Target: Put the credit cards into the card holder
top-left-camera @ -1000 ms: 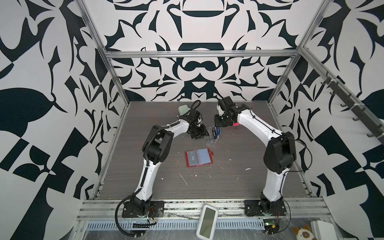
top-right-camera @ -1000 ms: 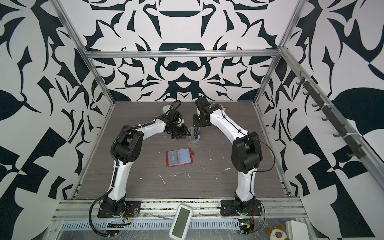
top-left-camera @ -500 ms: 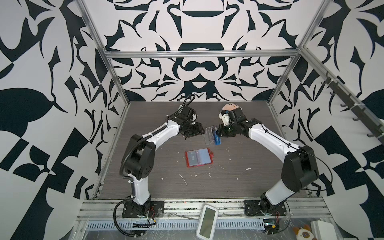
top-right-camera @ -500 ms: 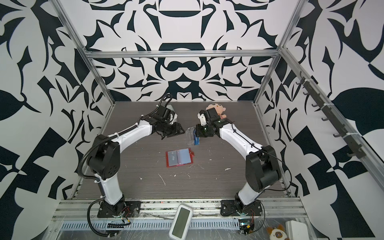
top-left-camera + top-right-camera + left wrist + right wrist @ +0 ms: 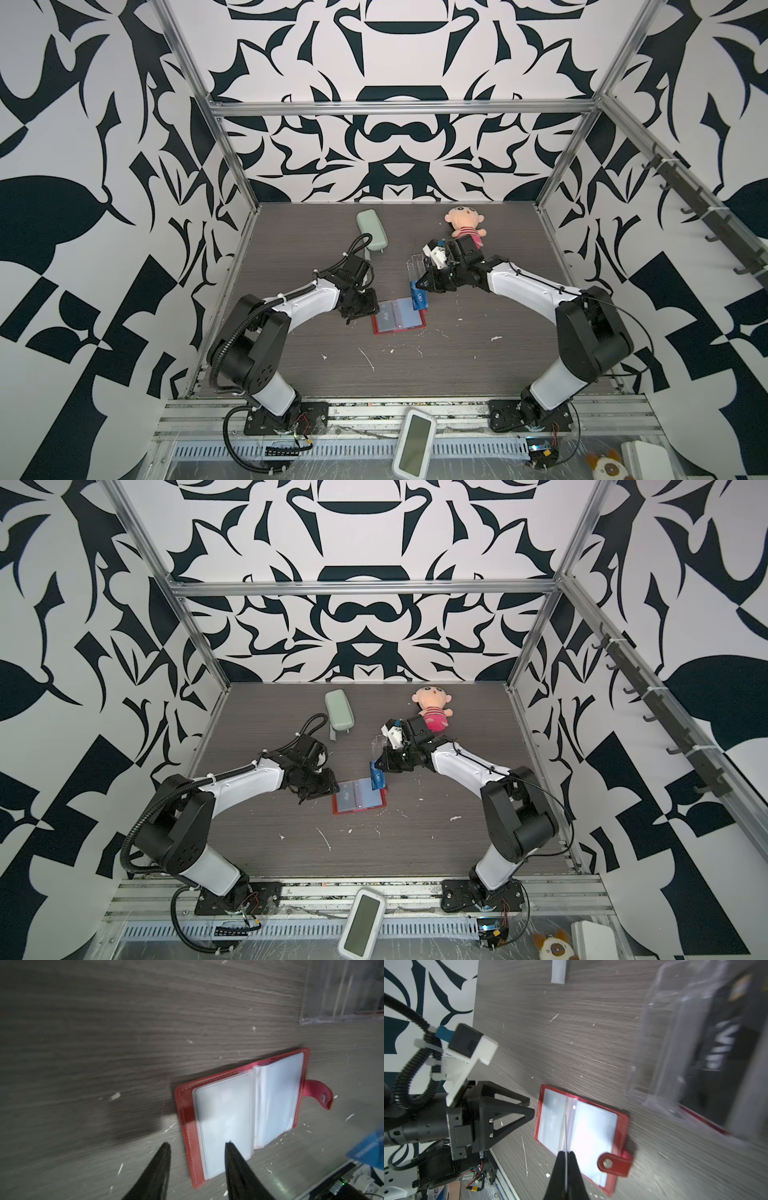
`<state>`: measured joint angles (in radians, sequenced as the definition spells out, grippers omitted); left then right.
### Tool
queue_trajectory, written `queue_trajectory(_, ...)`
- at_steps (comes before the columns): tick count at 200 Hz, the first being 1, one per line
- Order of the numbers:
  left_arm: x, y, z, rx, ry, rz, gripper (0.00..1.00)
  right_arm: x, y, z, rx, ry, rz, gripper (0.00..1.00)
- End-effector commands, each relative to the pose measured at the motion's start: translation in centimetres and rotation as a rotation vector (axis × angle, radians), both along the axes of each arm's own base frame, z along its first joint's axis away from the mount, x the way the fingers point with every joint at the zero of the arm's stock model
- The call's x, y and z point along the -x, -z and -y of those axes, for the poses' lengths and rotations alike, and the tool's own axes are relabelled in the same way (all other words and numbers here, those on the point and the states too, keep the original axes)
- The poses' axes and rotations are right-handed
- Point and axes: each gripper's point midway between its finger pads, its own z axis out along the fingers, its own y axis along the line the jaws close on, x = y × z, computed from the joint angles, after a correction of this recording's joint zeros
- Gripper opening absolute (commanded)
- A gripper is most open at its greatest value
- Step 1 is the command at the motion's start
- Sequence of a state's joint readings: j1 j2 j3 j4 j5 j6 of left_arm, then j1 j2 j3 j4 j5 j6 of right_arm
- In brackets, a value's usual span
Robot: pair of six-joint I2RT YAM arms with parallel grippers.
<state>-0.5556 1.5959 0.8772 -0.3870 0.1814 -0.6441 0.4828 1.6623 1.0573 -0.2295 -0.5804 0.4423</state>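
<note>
Card holder point(image 5: 398, 321): open on the surface point(image 5: 457, 365), clear sleeves up.
Blue card point(image 5: 419, 297): over the holder's far right corner.
Right jaws: clamped on the blue card's edge.
Left jaws: apart, empty, at the holder's left edge.
Black card point(image 5: 720, 1043): inside clear box point(image 5: 417, 266).

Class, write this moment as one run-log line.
left gripper: open, at card holder edge | right gripper: shut on blue card, over it | black card: at clear box
</note>
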Motion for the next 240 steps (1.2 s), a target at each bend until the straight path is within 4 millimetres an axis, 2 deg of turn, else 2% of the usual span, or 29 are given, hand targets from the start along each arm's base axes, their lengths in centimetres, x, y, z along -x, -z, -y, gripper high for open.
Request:
queue_trajectory(1, -0.5, -0.2, 0.2, 0.037, -0.043, 0.031, 0.42, -0.6, -0.6, -1.8, -0.054, -0.021, 0.021, 0.00)
queue_trajectory(38, 0.1, 1.0, 0.4, 0.061, -0.050, 0.002, 0.39, -0.6, 1.0, -3.2, -0.047, -0.035, -0.006, 0.00)
queue_trajectory(107, 0.4, 2.6, 0.9, 0.094, -0.069, -0.037, 0.31, -0.2, 3.5, -4.0, -0.029, -0.042, -0.051, 0.00)
queue_trajectory(179, 0.5, 3.0, 0.8, 0.099, -0.085, -0.044, 0.00, -0.4, 4.2, -4.3, -0.046, -0.025, -0.060, 0.00)
queue_trajectory(240, 0.9, 3.0, 0.4, 0.090, -0.102, -0.049, 0.00, -0.5, 5.1, -3.8, -0.030, 0.037, -0.089, 0.00)
